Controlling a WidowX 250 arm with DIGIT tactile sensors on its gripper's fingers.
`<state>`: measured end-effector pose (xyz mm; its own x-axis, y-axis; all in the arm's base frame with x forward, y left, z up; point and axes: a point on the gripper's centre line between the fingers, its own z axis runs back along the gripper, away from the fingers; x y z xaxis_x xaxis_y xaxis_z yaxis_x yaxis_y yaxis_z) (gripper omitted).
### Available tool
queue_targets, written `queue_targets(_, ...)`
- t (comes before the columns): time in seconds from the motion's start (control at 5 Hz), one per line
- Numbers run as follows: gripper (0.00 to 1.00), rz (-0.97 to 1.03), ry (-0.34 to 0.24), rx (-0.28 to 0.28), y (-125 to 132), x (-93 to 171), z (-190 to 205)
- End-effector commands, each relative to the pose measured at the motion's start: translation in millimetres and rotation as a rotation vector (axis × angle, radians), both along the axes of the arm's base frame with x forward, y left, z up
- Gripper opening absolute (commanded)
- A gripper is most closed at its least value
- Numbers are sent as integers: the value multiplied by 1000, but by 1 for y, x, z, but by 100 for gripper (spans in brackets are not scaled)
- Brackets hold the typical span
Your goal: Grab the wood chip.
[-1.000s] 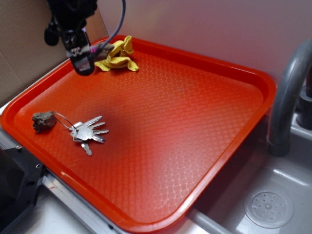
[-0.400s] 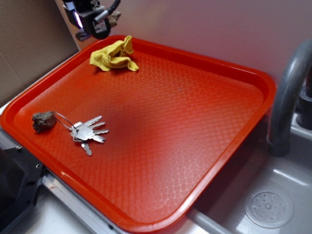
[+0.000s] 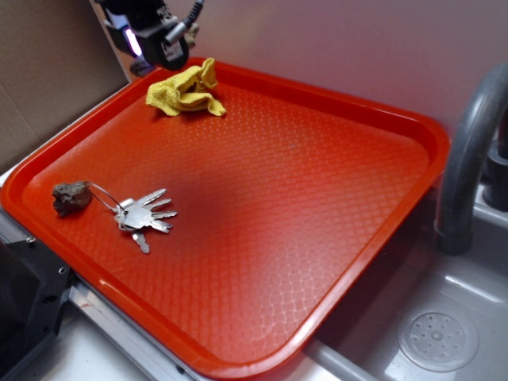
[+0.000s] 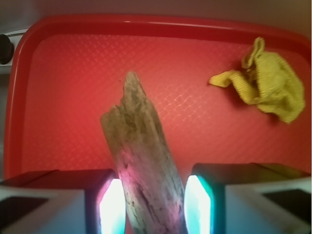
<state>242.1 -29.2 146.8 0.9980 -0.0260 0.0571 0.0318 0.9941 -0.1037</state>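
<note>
The wood chip (image 4: 141, 161) is a long, flat, tan-brown piece of rough wood. It stands between my two lit fingers and leans up to the left in the wrist view, with my gripper (image 4: 153, 204) shut on its lower part. In the exterior view my gripper (image 3: 159, 44) hangs in the air above the back left corner of the red tray (image 3: 333, 103). There only a small tan end of the chip (image 3: 190, 32) peeks out beside the fingers.
A crumpled yellow cloth (image 3: 184, 91) lies on the tray just below and right of the gripper. A bunch of keys (image 3: 143, 216) with a dark lump (image 3: 71, 197) on the ring lies at the front left. A grey faucet (image 3: 468, 151) and a sink drain (image 3: 436, 340) are to the right.
My gripper has risen slightly, from above the tray beside the yellow cloth to above the back rim, carrying the wood chip. Over the last half second it shifted slightly to the right.
</note>
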Motion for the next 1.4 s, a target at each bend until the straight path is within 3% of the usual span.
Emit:
queue_targets(0.0,0,28,-8,-17,-3,13,5)
queue_targets(1.2,0,20,-27,-17,-4,11,4)
